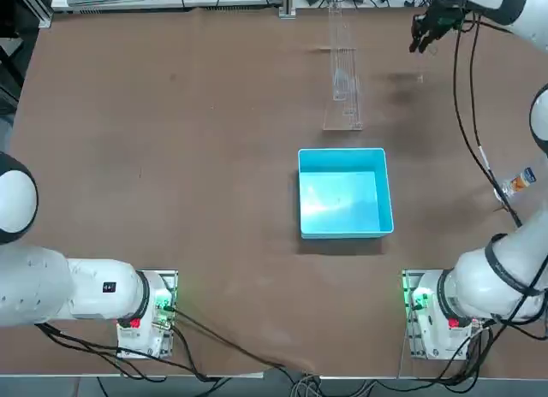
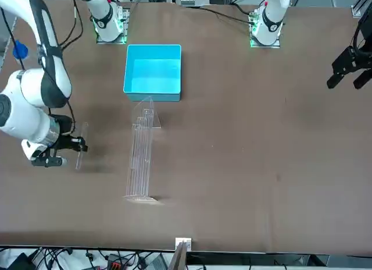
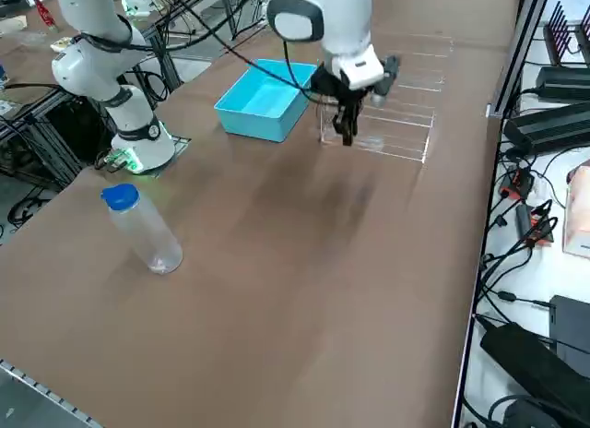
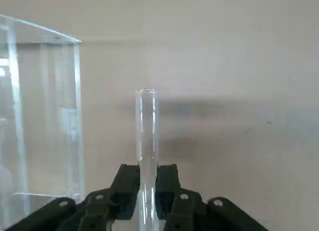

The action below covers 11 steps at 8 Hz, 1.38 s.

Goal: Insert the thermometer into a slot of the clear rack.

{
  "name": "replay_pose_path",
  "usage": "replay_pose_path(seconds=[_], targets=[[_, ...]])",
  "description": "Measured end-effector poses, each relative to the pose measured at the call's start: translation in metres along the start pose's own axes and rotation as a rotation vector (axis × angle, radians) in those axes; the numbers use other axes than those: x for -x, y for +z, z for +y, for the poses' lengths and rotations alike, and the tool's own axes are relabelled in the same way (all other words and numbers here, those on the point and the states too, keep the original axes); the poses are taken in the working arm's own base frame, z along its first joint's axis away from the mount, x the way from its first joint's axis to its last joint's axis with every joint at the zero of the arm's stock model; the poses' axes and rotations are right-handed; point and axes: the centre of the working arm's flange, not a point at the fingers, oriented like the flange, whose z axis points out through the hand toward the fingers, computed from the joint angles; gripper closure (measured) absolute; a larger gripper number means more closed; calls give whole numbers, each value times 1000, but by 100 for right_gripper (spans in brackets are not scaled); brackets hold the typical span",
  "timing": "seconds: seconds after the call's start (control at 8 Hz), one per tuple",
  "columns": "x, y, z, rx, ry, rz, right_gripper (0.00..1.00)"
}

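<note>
The right end effector (image 4: 148, 183) is pinching the thermometer (image 4: 147, 141), its two fingers (image 4: 167, 178) pressed on either side of the thin clear rod near its middle, so part of the length sticks out on each side of the tips. In the front view the rod (image 2: 81, 145) is held close to level, above the tabletop (image 2: 244, 136) and beside the rack (image 2: 141, 153), apart from it and not yet over any slot. The rack (image 1: 344, 72) is a long, narrow, see-through piece that stands between the blue bin (image 1: 344, 192) and the far edge of the tabletop; the end effector (image 1: 425, 33) is to its side, near its far end. The rod looks stiff, light and smooth (like glass), so in my judgement it is fragile and also slippery: a hard squeeze or a knock against the acrylic plates could break it, and a loose hold could let it slide or tilt between the fingers. Holding it near the middle as it is now leaves a free end on each side, which is good for reaching into a slot, but small tilts at the fingers become large at the tip. The slots are hard to see in these views, so I think the approach should be slow, with the rod lined up with a slot before it goes in.
</note>
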Motion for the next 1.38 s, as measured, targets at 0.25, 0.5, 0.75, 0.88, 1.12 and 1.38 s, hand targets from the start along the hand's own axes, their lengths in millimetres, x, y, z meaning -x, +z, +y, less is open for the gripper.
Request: replay_pose_path(seconds=[0.25, 0.5, 0.75, 0.88, 1.12, 1.38], targets=[[3, -7, -34, -25, 9, 9, 78], [8, -7, -69, -47, 18, 8, 78], [9, -8, -92, -57, 7, 23, 78], [10, -7, -105, -62, 10, 36, 78], [11, 4, -132, -75, 22, 53, 78], [13, 17, -151, -86, 32, 58, 78]])
